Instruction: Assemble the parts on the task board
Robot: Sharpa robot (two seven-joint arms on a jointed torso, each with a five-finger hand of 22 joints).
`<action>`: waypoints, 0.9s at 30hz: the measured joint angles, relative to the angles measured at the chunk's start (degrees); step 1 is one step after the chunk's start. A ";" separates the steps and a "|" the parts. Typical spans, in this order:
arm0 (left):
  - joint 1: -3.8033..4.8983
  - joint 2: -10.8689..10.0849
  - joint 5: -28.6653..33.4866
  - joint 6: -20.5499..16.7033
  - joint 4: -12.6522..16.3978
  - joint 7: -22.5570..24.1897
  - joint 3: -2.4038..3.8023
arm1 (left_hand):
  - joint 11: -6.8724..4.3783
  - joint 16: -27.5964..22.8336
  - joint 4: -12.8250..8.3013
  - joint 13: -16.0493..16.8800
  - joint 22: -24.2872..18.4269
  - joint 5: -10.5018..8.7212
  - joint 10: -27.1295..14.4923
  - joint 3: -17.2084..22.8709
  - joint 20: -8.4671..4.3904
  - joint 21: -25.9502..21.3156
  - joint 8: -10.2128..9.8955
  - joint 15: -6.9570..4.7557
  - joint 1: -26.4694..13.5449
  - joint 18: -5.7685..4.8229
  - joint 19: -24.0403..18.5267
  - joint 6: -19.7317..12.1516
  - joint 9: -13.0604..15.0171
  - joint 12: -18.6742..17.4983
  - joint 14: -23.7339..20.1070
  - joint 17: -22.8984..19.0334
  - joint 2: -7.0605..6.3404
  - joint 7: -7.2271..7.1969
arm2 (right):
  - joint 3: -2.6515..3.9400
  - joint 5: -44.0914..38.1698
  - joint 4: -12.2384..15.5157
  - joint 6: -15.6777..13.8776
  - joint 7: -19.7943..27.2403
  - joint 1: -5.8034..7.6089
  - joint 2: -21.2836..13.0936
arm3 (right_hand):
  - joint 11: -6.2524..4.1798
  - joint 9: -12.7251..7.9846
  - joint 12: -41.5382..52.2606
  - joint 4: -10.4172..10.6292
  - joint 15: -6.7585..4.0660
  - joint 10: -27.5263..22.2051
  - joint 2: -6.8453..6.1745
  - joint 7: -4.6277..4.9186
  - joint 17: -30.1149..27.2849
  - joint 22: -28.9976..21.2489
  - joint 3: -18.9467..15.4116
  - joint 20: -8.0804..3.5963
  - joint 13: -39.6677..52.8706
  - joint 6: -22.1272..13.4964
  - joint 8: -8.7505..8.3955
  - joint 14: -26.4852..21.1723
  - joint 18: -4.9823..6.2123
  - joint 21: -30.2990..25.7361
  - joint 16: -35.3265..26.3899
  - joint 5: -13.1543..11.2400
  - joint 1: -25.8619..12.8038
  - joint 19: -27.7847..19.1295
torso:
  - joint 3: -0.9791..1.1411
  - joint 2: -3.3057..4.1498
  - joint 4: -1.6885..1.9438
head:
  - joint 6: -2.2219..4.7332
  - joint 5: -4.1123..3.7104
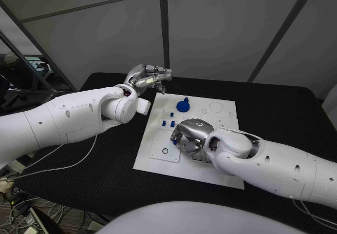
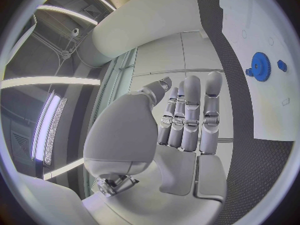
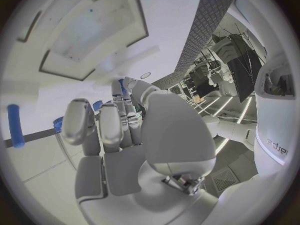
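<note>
The board (image 1: 211, 109) serves as the landmark: a white plate lying on the black table (image 1: 281, 112).

The left hand (image 1: 149, 75) hangs above the table just off the board's far left corner, clear of the plate. In the left wrist view its fingers (image 2: 192, 110) stretch out straight and lie side by side, with nothing between them and the thumb.

On the board, one blue gear (image 1: 183, 105) stands on the far half, nearer the left edge. Just nearer than it, three small blue pegs (image 1: 171, 115) show in a loose cluster, between the gear and the right hand. One more blue piece (image 1: 176, 144) sits by the left side of the right hand, near a ring mark on the board.

The right hand (image 1: 191, 137) rests low over the middle of the board, palm down. In the right wrist view its fingers (image 3: 107, 126) curl toward the plate, and a blue piece (image 3: 122, 85) shows at the fingertips; I cannot tell whether it is pinched. One blue peg (image 3: 15, 125) lies on the board beside that hand.
</note>
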 measured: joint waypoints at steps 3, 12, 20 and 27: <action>0.00 -0.01 0.00 0.10 0.00 -0.15 0.00 | 0.00 0.00 0.11 0.00 -0.05 0.00 0.00 -0.11 0.00 0.00 0.00 0.00 -0.16 0.00 0.00 0.00 0.00 0.00 0.00 -0.01 0.16 0.00 | -0.14 -0.04 0.06 -0.34 -0.07 0.00 -0.03 | 0.50 -0.01 -0.27 0.20 0.40 -2.15 -0.39 0.47 -0.98 -1.28 -0.16 0.33 -0.38 -1.44 0.00 -0.01 0.00 -0.84 -0.68 0.00 -0.36 -1.19 | 0.01 -0.03 -0.01 | 0.01 0.01; 0.00 -0.08 0.01 0.42 -0.03 -0.69 0.00 | 0.20 -0.23 0.15 0.00 -0.23 0.00 -0.20 -0.48 0.00 -0.22 0.00 0.20 -0.22 0.00 0.00 0.00 0.00 0.24 -0.20 -0.12 0.22 0.00 | -0.53 -0.09 0.47 -2.56 -0.33 -0.34 -0.53 | 1.23 0.05 -0.16 0.35 0.48 -5.71 -1.14 0.28 -2.80 -3.05 -0.31 0.82 -0.59 -2.82 0.00 0.07 0.00 -1.80 -1.56 0.00 -0.34 -2.27 | 0.05 -0.03 -0.02 | 0.14 0.04; 0.00 -0.24 0.02 0.70 -0.05 -1.01 0.00 | 0.20 -0.23 0.15 0.00 -0.24 0.00 -0.20 -0.48 0.00 -0.22 0.00 0.20 -0.21 0.00 0.00 -0.01 0.01 0.24 -0.20 -0.12 0.22 0.01 | -0.53 0.08 4.14 -5.33 -0.45 -0.39 -4.39 | 1.21 0.29 1.22 0.50 0.47 -5.68 -1.14 0.13 -2.33 -2.28 -0.47 0.82 -0.39 -2.97 0.22 0.07 0.00 -1.80 -1.56 0.00 -0.34 -2.27 | 0.09 -0.02 -0.03 | 0.38 0.16; 0.00 -0.42 0.02 0.84 -0.06 -1.13 0.00 | 0.20 -0.23 0.15 0.00 -0.30 0.00 -0.20 -0.48 0.00 -0.22 0.00 0.20 -0.21 0.00 0.00 -0.20 0.01 0.24 -0.20 -0.17 0.21 0.20 | 2.37 0.95 7.93 -6.53 -0.70 -0.23 -9.54 | 0.99 0.35 1.90 1.05 0.47 -5.48 -1.58 -0.28 -2.44 -2.28 -1.02 0.82 -0.34 -2.55 0.22 0.07 0.01 -1.80 -1.33 0.00 -0.79 -2.27 | 0.05 -0.09 -0.18 | 0.83 -0.41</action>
